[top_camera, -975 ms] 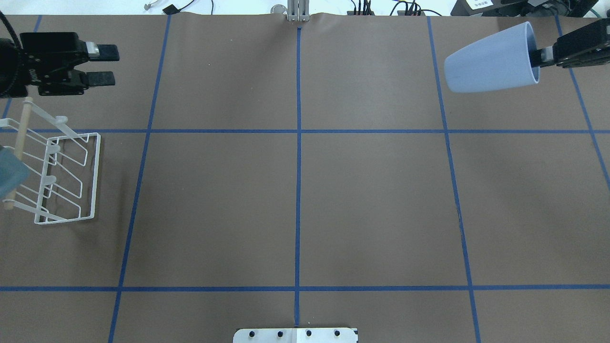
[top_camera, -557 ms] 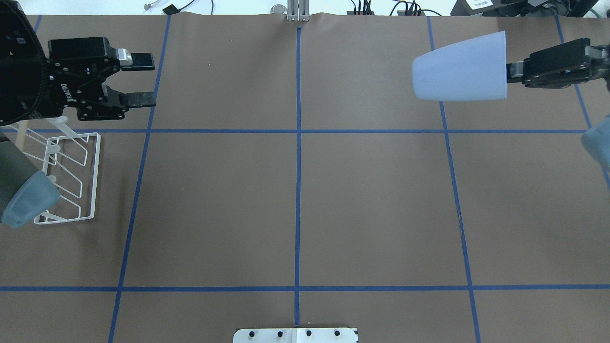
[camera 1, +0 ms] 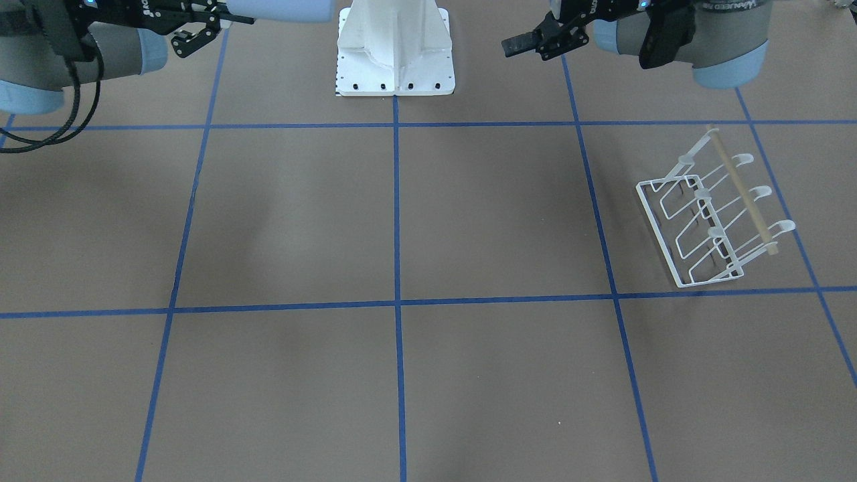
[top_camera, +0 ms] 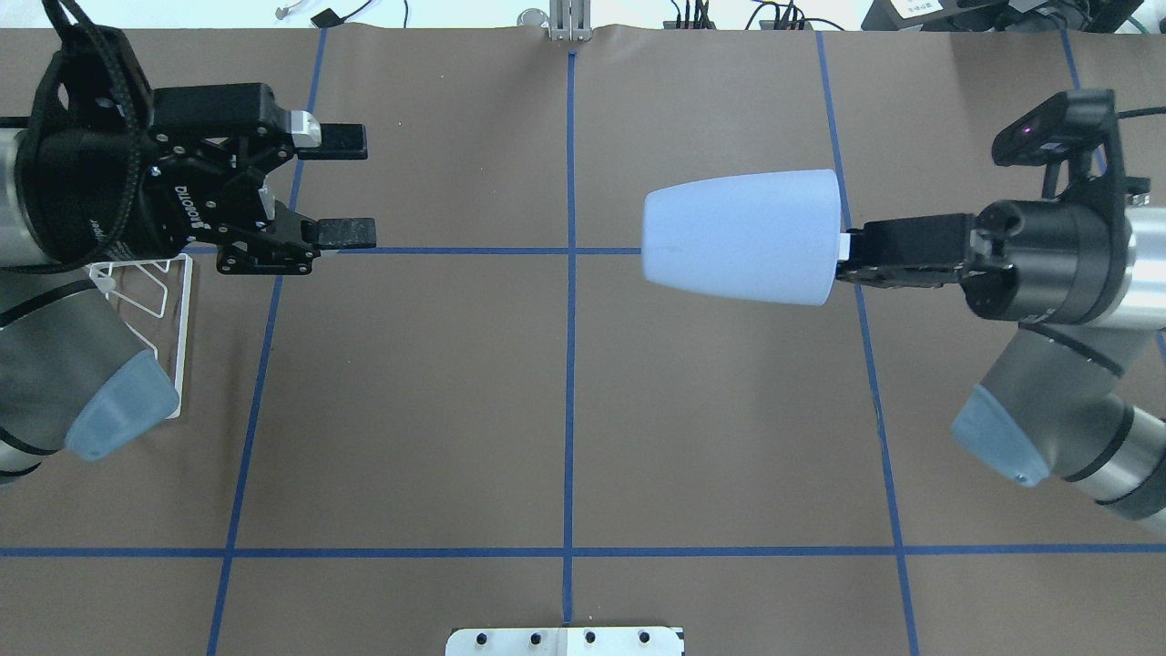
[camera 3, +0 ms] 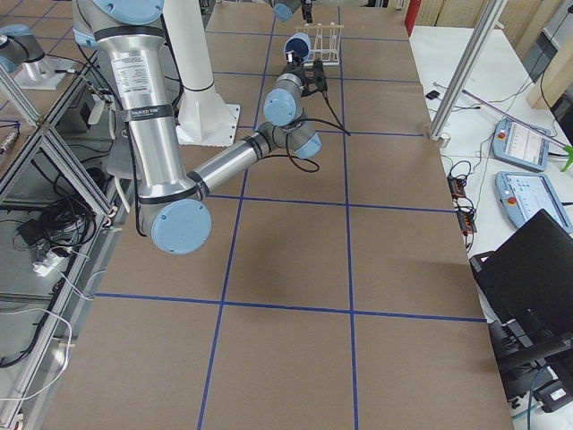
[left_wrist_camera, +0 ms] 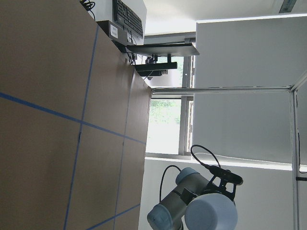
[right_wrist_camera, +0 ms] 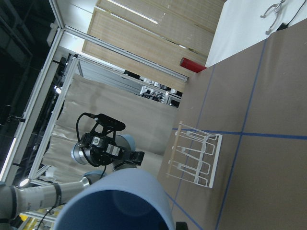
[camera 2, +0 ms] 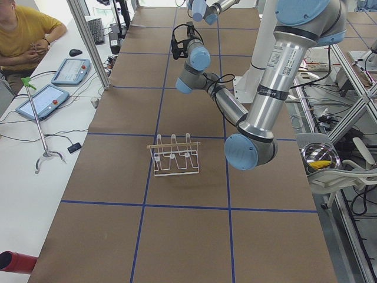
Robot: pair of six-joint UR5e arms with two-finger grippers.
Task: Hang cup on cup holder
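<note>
The pale blue cup [top_camera: 742, 237] is held lying sideways in the air, right of the table's centre, with its rounded base pointing left. My right gripper [top_camera: 843, 259] is shut on its rim. The cup also shows in the front view [camera 1: 281, 8], in the left wrist view [left_wrist_camera: 211, 213] and in the right wrist view [right_wrist_camera: 115, 203]. My left gripper [top_camera: 351, 187] is open and empty, level with the cup and facing it from the left. The white wire cup holder [camera 1: 710, 214] stands on the table's left side. In the overhead view the cup holder [top_camera: 178, 301] is largely hidden under my left arm.
The table is covered in brown paper with blue tape lines [top_camera: 569, 364]. The robot's white base plate [camera 1: 395, 73] sits at the near edge. An operator [camera 2: 23, 35] sits beyond the far edge next to pendants.
My right arm has carried the cup left from the far right corner toward the table's centre. My left gripper has moved right, still open, and its arm now covers most of the rack.
</note>
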